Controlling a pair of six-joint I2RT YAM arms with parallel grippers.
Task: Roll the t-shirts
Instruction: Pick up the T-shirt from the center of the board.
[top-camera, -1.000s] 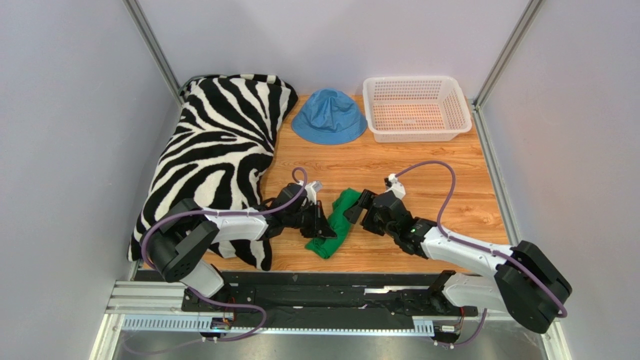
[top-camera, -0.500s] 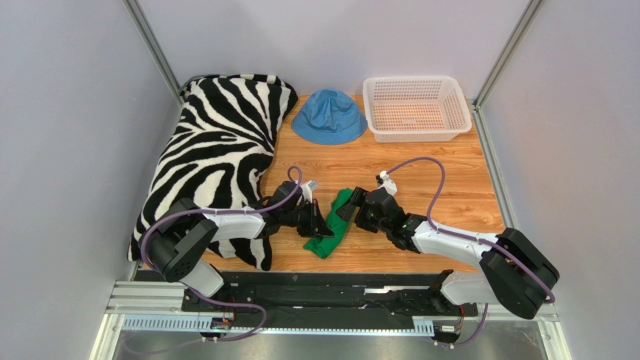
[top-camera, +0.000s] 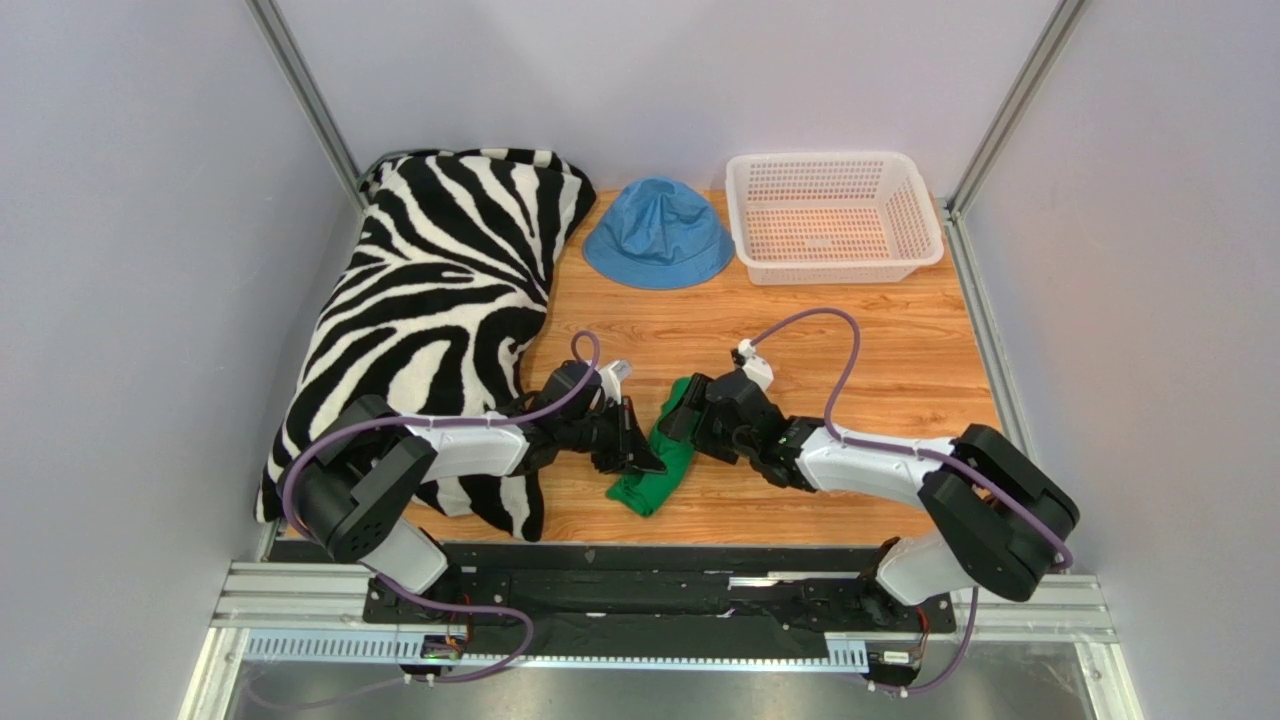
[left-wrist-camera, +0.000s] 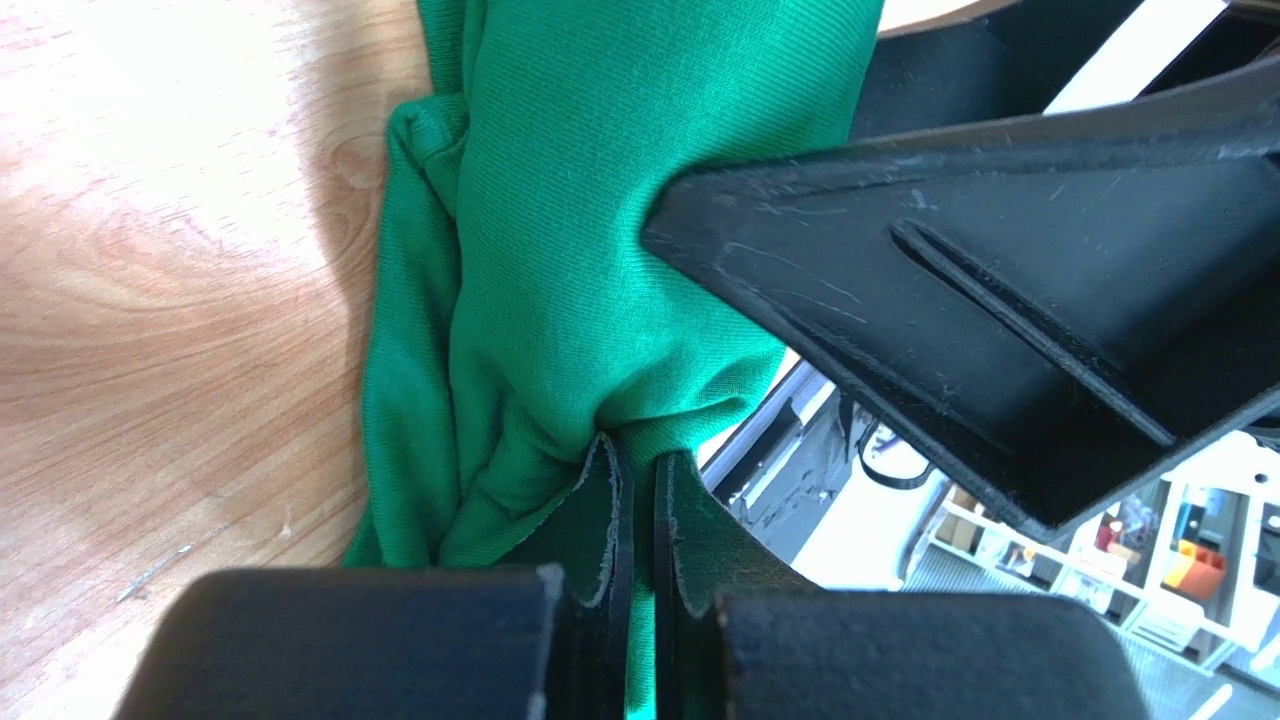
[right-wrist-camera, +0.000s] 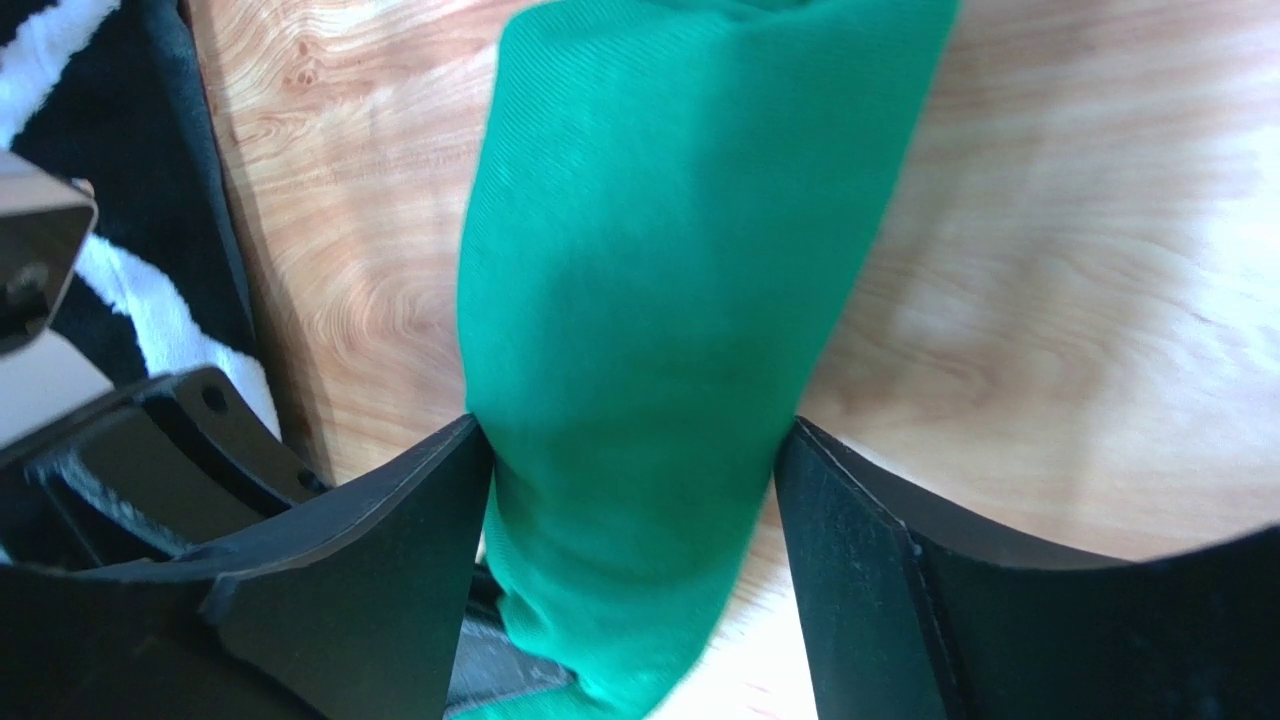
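The bright green t-shirt (top-camera: 658, 455) lies bunched into a long roll on the wooden table, near the front edge. My left gripper (top-camera: 637, 446) comes in from the left and is shut on a pinched fold of the cloth (left-wrist-camera: 571, 225), its fingertips (left-wrist-camera: 606, 465) nearly together with green between them. My right gripper (top-camera: 685, 416) reaches in from the right at the roll's far end. In the right wrist view its jaws stand wide, one finger on each side of the roll (right-wrist-camera: 676, 225), and the cloth fills the gap and brushes both fingers (right-wrist-camera: 406, 495).
A black-and-white zebra pillow (top-camera: 436, 308) lies along the left side, right beside my left arm. A blue bucket hat (top-camera: 658, 233) and a white plastic basket (top-camera: 836, 272) sit at the back. Bare wood (top-camera: 917, 375) shows to the right.
My right gripper has slid left across the table and now straddles the far end of the t-shirt. The left gripper has held its pinch in place.
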